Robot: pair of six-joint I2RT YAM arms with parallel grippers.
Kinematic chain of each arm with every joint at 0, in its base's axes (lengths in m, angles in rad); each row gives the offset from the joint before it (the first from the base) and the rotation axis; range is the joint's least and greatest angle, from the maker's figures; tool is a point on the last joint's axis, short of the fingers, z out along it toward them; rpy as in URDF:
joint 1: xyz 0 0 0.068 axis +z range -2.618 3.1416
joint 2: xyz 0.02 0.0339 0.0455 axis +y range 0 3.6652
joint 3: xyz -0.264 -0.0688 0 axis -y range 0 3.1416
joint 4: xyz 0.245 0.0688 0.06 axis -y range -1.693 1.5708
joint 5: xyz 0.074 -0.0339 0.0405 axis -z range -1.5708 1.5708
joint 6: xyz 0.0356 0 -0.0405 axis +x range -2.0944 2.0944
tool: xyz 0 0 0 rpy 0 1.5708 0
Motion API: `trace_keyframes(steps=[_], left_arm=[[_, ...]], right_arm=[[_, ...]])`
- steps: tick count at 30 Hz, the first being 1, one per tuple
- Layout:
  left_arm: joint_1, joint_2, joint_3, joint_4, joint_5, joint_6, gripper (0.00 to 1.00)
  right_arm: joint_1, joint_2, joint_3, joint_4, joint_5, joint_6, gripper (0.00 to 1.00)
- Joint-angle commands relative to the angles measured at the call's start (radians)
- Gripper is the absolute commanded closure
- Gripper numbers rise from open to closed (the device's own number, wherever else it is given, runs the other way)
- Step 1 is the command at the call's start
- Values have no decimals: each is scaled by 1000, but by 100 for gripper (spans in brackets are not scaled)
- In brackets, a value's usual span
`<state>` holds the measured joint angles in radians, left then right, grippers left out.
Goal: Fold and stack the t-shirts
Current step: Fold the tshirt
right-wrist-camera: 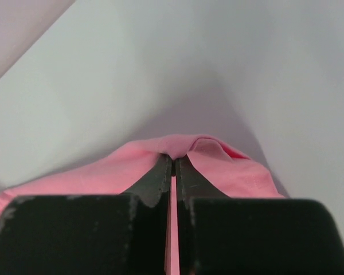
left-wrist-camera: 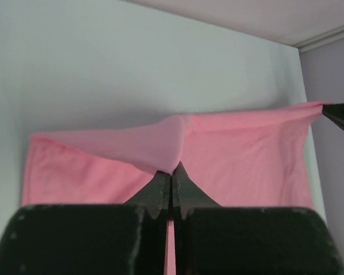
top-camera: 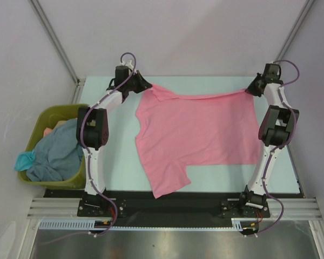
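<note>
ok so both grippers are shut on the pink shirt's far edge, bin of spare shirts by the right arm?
No: the bin sits by the left arm, as the top view shows. The rest holds: the left gripper and right gripper are both shut on the far edge of the pink shirt.
</note>
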<state>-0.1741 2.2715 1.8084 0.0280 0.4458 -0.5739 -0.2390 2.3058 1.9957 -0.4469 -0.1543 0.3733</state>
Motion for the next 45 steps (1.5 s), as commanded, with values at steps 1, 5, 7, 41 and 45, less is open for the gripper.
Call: trace_keyframes(steps=[1, 5, 7, 41, 45], left_arm=[[-10, -238, -81, -20, 5, -79, 100], [-19, -369, -200, -137, 5, -96, 100], [-19, -412, -248, -184, 10, -112, 100], [-71, -748, -745, -342, -7, -187, 79], [-71, -806, -712, -445, -129, -94, 38]], right_arm=[[-26, -16, 74, -136, -40, 29, 100], [-48, -16, 107, -272, -71, 23, 100], [-59, -22, 109, -326, -74, 13, 100], [-120, -135, -103, -501, 39, -83, 86], [-120, -174, -114, -486, 217, -88, 61]])
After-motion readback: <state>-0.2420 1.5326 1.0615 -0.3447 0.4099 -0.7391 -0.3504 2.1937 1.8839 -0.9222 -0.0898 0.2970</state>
